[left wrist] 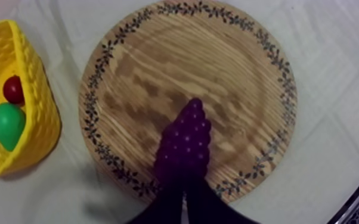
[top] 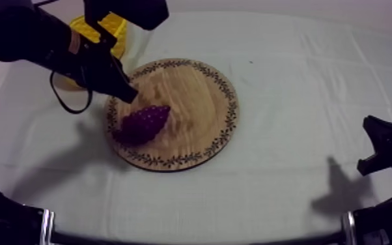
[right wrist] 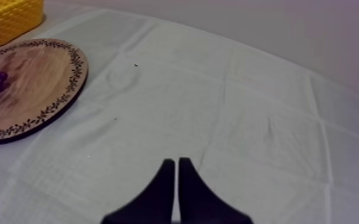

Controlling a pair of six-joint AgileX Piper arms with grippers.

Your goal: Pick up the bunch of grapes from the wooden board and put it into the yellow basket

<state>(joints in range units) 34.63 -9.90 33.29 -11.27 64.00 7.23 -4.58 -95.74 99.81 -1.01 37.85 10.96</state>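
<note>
Our left gripper (left wrist: 185,195), fingers pressed together, hovers just behind the bunch of grapes (left wrist: 185,146); descending unopened, we'd shove it forward.

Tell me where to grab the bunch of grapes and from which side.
Probably across its thick middle, from straight above, closing on the two long flanks. The bunch of grapes lies flat on the wooden board and tapers to a narrow tip. The left gripper hangs close by it, shut.

Dim, purplish light from above casts soft shadows on the cloth (top: 290,98).
</note>
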